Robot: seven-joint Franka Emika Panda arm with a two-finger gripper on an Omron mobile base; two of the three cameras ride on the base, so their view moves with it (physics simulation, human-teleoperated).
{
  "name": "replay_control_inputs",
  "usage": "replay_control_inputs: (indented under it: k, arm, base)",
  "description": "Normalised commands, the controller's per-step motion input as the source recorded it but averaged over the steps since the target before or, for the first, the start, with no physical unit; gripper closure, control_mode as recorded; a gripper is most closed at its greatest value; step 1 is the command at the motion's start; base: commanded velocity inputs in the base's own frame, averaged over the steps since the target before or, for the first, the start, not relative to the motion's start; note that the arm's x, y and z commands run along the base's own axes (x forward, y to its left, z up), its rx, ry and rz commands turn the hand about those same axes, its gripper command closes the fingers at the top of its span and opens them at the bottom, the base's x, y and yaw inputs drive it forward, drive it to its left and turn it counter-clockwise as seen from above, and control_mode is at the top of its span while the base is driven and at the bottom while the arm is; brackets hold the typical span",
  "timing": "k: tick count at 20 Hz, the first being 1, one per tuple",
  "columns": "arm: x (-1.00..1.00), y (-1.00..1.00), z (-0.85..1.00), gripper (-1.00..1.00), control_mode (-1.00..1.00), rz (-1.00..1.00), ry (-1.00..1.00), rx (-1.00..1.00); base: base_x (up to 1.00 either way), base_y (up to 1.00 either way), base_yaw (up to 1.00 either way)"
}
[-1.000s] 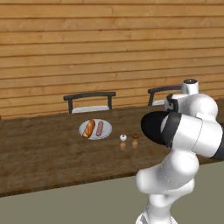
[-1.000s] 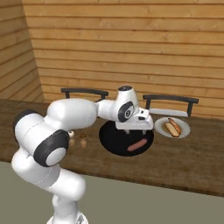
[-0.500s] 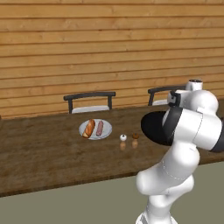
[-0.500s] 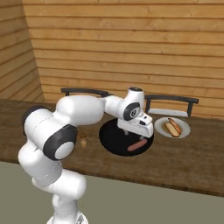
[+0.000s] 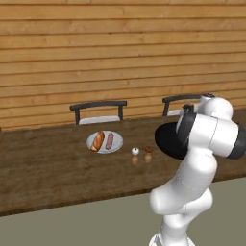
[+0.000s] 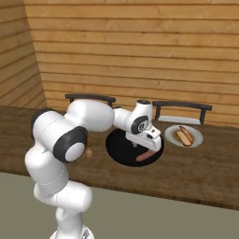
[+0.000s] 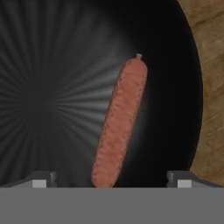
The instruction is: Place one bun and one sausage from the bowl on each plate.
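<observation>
The black bowl (image 6: pixel 119 145) sits on the wooden table between the two plates, and one sausage (image 6: pixel 147 155) lies in its right part. My gripper (image 6: pixel 140 144) hangs open just above the bowl. In the hand view the sausage (image 7: pixel 120 120) runs lengthwise between my open gripper (image 7: pixel 112 179), on the bowl's ribbed floor (image 7: pixel 52 87). The right plate (image 6: pixel 196 140) carries a bun (image 6: pixel 185 135). The left plate (image 5: pixel 116 143) carries a bun (image 5: pixel 98 141) and a sausage (image 5: pixel 109 141). My arm covers part of the bowl (image 5: pixel 166 139) in the left base view.
Two small shakers (image 5: pixel 141 154) stand on the table between the left plate and the bowl. Two dark chairs (image 5: pixel 98 107) are pushed in at the far side, against a wooden plank wall. The table's wood (image 7: pixel 214 87) shows beyond the bowl's rim.
My hand has moved a little to the right and lower over the bowl, toward the sausage. The jaws have stayed open.
</observation>
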Motion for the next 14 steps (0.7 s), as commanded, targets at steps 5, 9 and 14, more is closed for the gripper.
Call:
replay_control_inputs:
  k: [5,9,14]
  arm:
    - [0.14,-0.02,-0.47,-1.0,-1.0,0.0,0.0,0.0]
    - [0.05,-0.02,-0.5,-1.0,-1.0,0.0,0.0,0.0]
    - [0.08,0.0,-0.52,-1.0,-1.0,0.0,0.0,0.0]
  base:
    - [0.0,0.0,0.0]
    - [0.0,0.0,0.0]
    - [0.0,0.0,0.0]
